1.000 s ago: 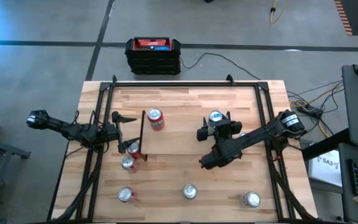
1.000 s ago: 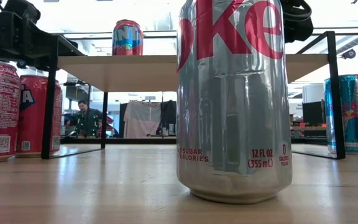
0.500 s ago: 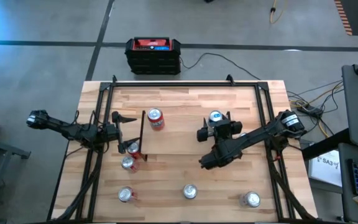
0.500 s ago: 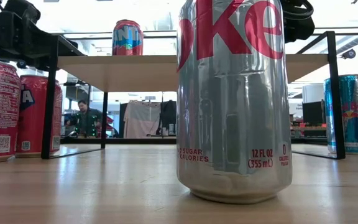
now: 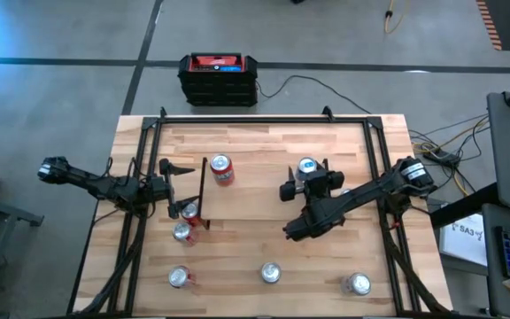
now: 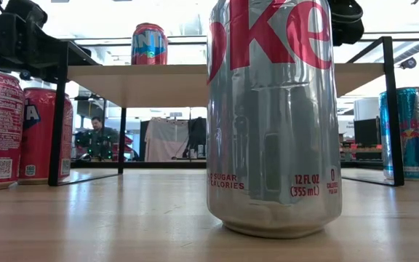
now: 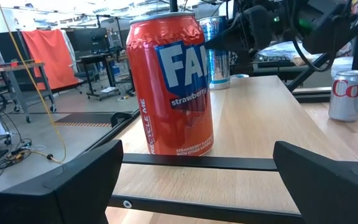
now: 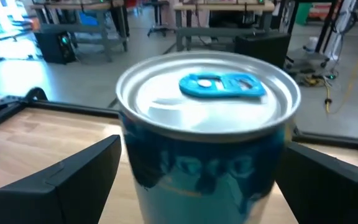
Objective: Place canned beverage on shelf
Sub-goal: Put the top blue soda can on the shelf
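Observation:
The shelf (image 5: pixel 264 190), a light-wood board on thin black legs, stands mid-table; it also shows in the low view (image 6: pixel 158 80). A red Fanta can (image 5: pixel 222 168) stands upright on its left part, and shows in the left wrist view (image 7: pixel 169 84). A blue can (image 5: pixel 306 165) stands upright on the shelf's right part (image 6: pixel 402 131). My right gripper (image 5: pixel 306 182) is open above it, one finger on each side of the can's top (image 8: pixel 207 102); I cannot tell whether they touch it. My left gripper (image 5: pixel 181 188) is open and empty at the shelf's left end (image 7: pixel 197 180).
Two red cans (image 5: pixel 185 221) stand by the shelf's near-left leg. Another red can (image 5: pixel 180 276) and two silver cans (image 5: pixel 271 272) (image 5: pixel 357 283) stand near the table's near edge; the middle one fills the low view (image 6: pixel 273 116). A black-and-red box (image 5: pixel 219 78) sits beyond the table.

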`<action>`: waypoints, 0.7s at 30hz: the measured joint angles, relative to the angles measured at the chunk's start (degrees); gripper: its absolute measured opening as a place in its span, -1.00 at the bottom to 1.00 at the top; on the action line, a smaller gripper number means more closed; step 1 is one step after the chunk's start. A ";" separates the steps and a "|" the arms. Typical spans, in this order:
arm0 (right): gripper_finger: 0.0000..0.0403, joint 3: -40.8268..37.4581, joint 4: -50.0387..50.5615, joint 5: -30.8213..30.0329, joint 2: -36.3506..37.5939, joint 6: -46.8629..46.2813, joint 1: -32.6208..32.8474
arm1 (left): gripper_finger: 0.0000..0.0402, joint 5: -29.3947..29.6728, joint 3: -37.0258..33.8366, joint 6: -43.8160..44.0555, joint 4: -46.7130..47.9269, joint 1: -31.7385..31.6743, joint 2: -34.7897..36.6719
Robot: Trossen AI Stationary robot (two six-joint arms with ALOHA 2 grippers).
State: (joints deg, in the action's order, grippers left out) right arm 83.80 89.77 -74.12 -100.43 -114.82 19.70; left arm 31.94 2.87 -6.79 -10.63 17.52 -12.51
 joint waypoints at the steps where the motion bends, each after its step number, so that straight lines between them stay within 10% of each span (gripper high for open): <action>1: 0.91 -0.05 0.00 -0.60 -0.10 -0.06 -0.15 | 0.99 0.00 0.00 -0.01 0.00 0.02 0.00; 21: 0.91 -0.09 -0.28 -2.39 -2.22 -2.26 -3.77 | 0.99 0.00 0.00 0.01 0.00 0.02 0.00</action>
State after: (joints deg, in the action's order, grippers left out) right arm 83.70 89.49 -76.51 -102.65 -117.08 15.93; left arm 31.94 2.87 -6.79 -10.63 17.54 -12.51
